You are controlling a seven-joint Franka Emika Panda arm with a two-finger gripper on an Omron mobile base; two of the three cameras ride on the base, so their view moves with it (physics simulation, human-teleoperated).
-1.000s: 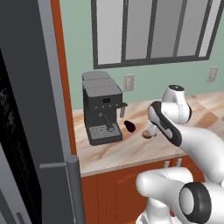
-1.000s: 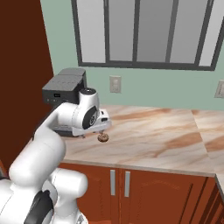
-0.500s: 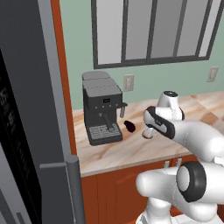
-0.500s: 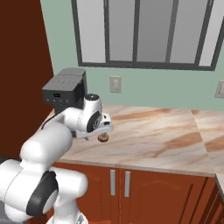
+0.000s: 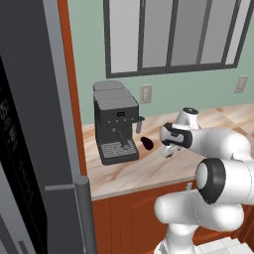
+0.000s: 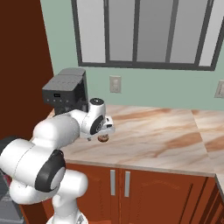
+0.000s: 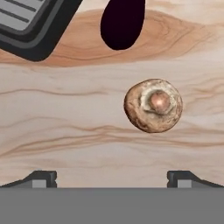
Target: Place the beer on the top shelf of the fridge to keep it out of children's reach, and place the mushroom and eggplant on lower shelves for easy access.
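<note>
claw: my claw [image 7: 112, 177] hangs over the desk with both tips spread wide and nothing between them; in the left base view it [image 5: 167, 149] points down just right of the coffee machine

mushroom: the mushroom [image 7: 153, 105] sits cap-down on the bare desk below the claw, ahead of the tips and shifted toward the right-hand tip in the hand view, not yet between them; I also catch it under the hand in the right base view [image 6: 103, 138]

relation for the next move: I judge the claw must slide a little toward that side and drop before closing; the mushroom is round, so no long axis dictates how I turn the wrist

eggplant: the eggplant [image 7: 122, 22] lies farther out beyond the mushroom, a dark oval with its long axis running away from the claw, apart from the mushroom; in the left base view it [image 5: 147, 143] rests between the coffee machine and the claw

coffee machine: the coffee machine [image 5: 117, 127] stands at the left of the desk, its tray corner near the eggplant

desk: the desk [image 6: 166, 135] is pale marbled stone, flat, with open room to the right

fridge: the fridge [image 5: 34, 149] door edge rises at the far left of the left base view, well apart from the mushroom

beer: I cannot place it from these views

room: green wall, dark-framed window, red-brown cupboards under the desk
</note>
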